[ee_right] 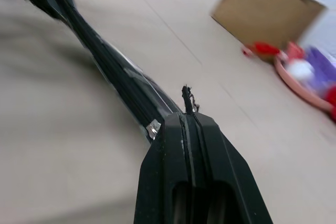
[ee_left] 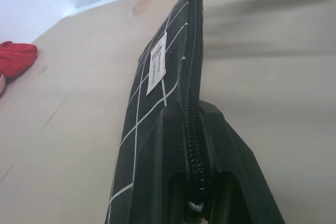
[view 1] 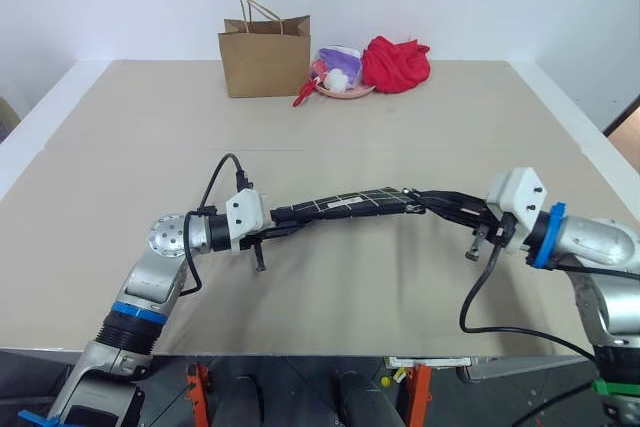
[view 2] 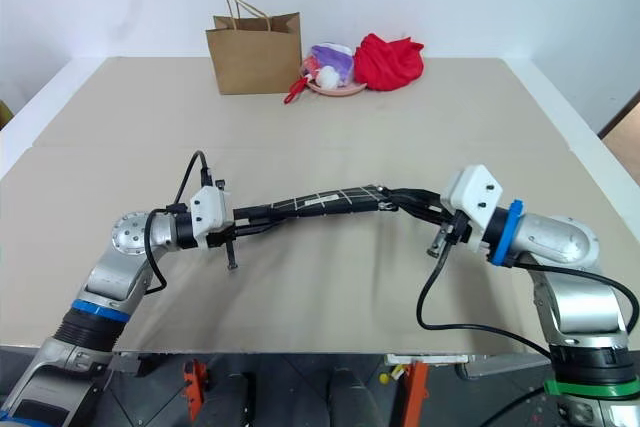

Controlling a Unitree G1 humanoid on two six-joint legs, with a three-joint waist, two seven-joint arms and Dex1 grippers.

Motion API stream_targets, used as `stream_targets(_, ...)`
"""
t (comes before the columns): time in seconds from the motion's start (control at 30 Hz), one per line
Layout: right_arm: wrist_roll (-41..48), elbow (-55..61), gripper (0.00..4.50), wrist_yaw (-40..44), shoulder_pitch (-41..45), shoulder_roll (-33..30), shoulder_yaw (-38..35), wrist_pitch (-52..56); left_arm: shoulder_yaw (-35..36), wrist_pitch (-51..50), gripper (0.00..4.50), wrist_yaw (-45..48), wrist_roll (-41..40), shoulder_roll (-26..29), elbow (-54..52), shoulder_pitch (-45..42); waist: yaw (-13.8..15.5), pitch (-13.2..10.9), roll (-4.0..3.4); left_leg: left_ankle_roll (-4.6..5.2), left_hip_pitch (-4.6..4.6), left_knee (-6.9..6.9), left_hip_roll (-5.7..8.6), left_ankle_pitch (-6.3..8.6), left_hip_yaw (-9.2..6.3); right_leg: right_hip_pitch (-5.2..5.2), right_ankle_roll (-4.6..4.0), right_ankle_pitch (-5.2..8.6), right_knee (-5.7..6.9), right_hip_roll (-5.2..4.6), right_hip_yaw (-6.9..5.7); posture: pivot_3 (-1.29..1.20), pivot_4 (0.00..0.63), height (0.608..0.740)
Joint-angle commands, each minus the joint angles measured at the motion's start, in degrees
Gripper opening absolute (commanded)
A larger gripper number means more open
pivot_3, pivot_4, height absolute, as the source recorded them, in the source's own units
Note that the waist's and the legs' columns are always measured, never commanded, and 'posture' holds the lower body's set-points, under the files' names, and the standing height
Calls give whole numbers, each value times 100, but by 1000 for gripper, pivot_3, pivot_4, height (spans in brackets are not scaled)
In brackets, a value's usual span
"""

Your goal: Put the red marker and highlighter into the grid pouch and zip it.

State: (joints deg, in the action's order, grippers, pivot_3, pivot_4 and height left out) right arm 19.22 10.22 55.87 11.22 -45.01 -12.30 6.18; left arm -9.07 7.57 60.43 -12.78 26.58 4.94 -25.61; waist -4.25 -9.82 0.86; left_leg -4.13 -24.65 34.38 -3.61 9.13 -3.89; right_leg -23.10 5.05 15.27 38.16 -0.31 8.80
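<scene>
The grid pouch (view 1: pixel 345 205) hangs in the air above the table (view 1: pixel 400 127), stretched edge-up between the two arms like a slightly sagging bridge. The left gripper (view 1: pixel 283 222) has its two black fingers (ee_left: pixel 168 150) clamped together on the pouch's left end, right across the zipper line; from the left wrist view the zipper teeth run straight out from between the fingers, with the small white label (ee_left: pixel 156 69) on the gridded side in plain view. The right gripper (view 1: pixel 440 203) is pinched tight too, on the pouch's other end, where a small dark tab (the zipper pull, as far as I can tell) (ee_right: pixel 187 98) pokes out past the closed fingertips and a bit of metal (ee_right: pixel 153 128) shows just beside them.

The zipper looks closed along the stretch near the left fingers. I see neither the red marker nor the highlighter lying on the table; whether they sit inside the pouch I cannot tell.

At the far edge of the table stands a brown paper bag (view 1: pixel 265 57), and just to its right a pink dish (view 1: pixel 340 87) with small colourful things in it, then a red cloth bundle (view 1: pixel 396 63) touching the dish.
</scene>
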Motion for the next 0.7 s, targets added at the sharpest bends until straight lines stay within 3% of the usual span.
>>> stream_targets(0.03, -185, -157, 85, -195, -179, -121, -411, -382, 143, 103, 0, 33, -26, 140, -48, -9, -6, 0, 0, 0, 2, 0, 0, 0, 0, 1, -1, -1, 0, 0, 0, 0, 150, 740)
stream_targets(0.2, 155, -274, 85, -347, -288, 33, -518, -212, 168, -233, 0, 194, -191, 223, -105, -21, -8, 0, 0, 0, 2, 2, 0, 0, 0, 3, 0, -2, 0, 0, 0, 0, 150, 740)
stream_targets(0.23, 267, -261, 348, -335, -302, 54, -513, -104, 204, -548, 0, 257, -380, 252, -196, -17, -8, 0, 0, 0, 2, 1, 0, 0, 0, 3, -1, -2, 0, 0, 0, 0, 150, 740)
stream_targets(0.27, 399, -213, 721, -243, -320, 41, -454, 46, 264, -839, 645, 313, -576, 321, -337, 8, -6, 0, 0, 0, 2, 1, 0, 0, 0, 4, -1, -2, 1, 0, 0, 0, 150, 740)
stream_targets(0.3, 494, -166, 994, -191, -333, 34, -416, 182, 306, -1032, 854, 353, -698, 394, -450, 35, -6, 0, 0, 0, 2, 1, 0, 0, 0, 4, -1, -2, 1, 0, 0, 0, 150, 740)
stream_targets(0.37, 671, -16, 2077, -209, -364, 57, -349, 527, 440, -1360, 1707, 408, -894, 619, -693, 171, -8, 0, -2, 1, 2, 0, 0, 0, 0, 4, -1, 0, 0, 0, 0, 0, 150, 740)
stream_targets(0.4, 756, 46, 2077, -248, -372, 90, -328, 679, 533, -1562, 1707, 399, -996, 740, -799, 251, -10, -1, -2, 1, 2, 0, 0, 0, 0, 4, 0, 0, 0, 0, 1, 0, 150, 740)
stream_targets(0.43, 840, 91, 2450, -284, -381, 115, -319, 829, 632, -1734, 2089, 372, -1061, 839, -890, 317, -32, -1, -1, 1, 1, 1, 0, 0, 0, 3, 0, 0, 1, 0, 0, 0, 150, 740)
stream_targets(0.57, 989, 218, 4325, -487, -323, 221, -310, 1202, 1022, -2396, 3805, -191, -1090, 1125, -1199, 524, -25, -2, -2, 2, 5, -3, -2, 1, -1, 3, -4, 3, 3, 1, 0, 0, 150, 740)
stream_targets(0.63, 1028, 256, 4500, -599, -276, 282, -297, 1349, 1178, -2582, 4436, -410, -1066, 1202, -1299, 640, -24, -2, -2, 2, 4, 4, 0, 1, -1, 6, -5, 3, 2, -2, 0, 0, 150, 740)
stream_targets(0.7, 1045, 289, 4500, -666, -251, 321, -283, 1451, 1306, -2619, 4436, -593, -948, 1280, -1324, 809, -23, -2, -1, 1, 4, 5, 0, 1, -1, 7, -20, 11, 0, -3, 1, 0, 150, 740)
